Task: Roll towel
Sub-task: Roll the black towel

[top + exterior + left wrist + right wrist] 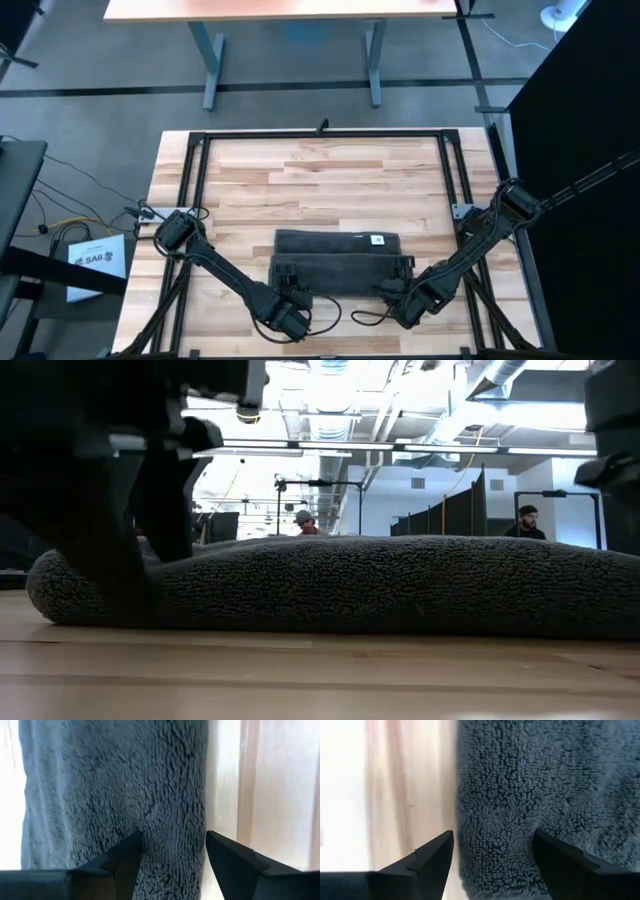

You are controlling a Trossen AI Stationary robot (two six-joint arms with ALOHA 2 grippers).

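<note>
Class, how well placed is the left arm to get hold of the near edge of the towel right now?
Probably yes. The left end effector is open right at the towel, one finger on the cloth and one over bare table, so the edge sits between them. Nothing blocks it.

**Materials and surface finish**

The towel (338,262) is seen as dark charcoal terry cloth, matt, with a rough looped pile. The counter (320,185) is made of pale wood planks, smooth with a slight sheen. Matt dark fingers (122,862) are shown on the left pincer (172,855).
</note>
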